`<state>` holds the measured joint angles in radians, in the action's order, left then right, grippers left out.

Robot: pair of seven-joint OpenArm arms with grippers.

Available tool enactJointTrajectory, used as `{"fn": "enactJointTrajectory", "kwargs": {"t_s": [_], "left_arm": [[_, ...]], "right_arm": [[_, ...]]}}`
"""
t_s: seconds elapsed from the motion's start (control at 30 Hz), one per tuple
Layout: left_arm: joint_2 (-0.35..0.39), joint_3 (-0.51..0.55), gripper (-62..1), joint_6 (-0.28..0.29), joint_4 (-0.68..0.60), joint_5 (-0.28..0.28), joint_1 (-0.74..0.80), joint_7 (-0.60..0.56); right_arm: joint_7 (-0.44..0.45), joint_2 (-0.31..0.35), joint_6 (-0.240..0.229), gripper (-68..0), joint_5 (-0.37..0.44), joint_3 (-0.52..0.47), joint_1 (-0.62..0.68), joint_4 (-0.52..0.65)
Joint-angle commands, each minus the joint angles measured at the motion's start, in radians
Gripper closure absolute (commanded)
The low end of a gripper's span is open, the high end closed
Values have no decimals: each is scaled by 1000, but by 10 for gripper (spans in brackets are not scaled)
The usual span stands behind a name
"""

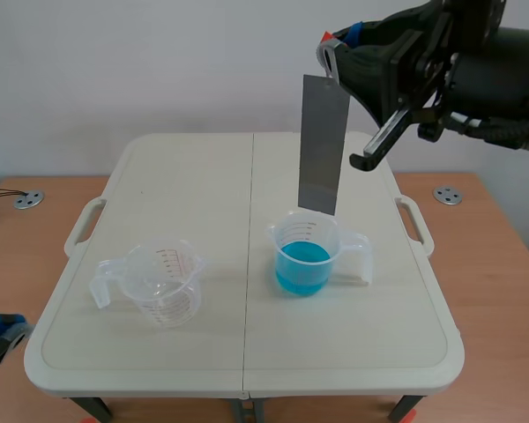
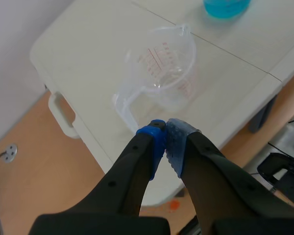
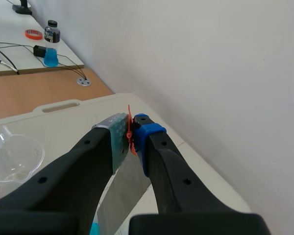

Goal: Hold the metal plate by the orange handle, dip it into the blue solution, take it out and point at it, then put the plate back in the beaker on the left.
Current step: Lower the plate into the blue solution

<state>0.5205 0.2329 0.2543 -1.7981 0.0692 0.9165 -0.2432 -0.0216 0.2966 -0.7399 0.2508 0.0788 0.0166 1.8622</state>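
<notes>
You've got the R gripper [image 3: 133,134] clamped on the orange handle [image 3: 129,117], plate [image 1: 324,145] hanging upright over the blue beaker [image 1: 305,256], right of centre, lower edge at its rim. L gripper [image 2: 165,131] is pinched together w/ nothing in it, near left, by the empty beaker [image 1: 163,284].

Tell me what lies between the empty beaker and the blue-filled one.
Only bare table with its middle seam separates the empty beaker and blue beaker, seen in the scene view.

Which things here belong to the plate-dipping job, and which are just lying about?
Job: metal plate, right pincer gripping it, beaker of blue solution, empty beaker.
Lying about: tape roll, dark-labelled clear bottle, metal disc.
</notes>
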Motion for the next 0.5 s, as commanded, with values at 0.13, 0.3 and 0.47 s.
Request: {"fn": "enactJointTrajectory", "kwargs": {"t_s": [0.13,0.3,0.47], "left_arm": [[-8,52,-34,-5,-17,-14,116,-52],[-8,84,-34,-5,-17,-14,201,-54],[-10,89,-34,-5,-16,-14,236,-53]], "right_arm": [[74,10,-6,-13,-40,-5,-11,-55],[126,10,-6,-13,-72,-5,-11,-105],[183,7,-6,-13,-114,-5,-11,-151]]}}
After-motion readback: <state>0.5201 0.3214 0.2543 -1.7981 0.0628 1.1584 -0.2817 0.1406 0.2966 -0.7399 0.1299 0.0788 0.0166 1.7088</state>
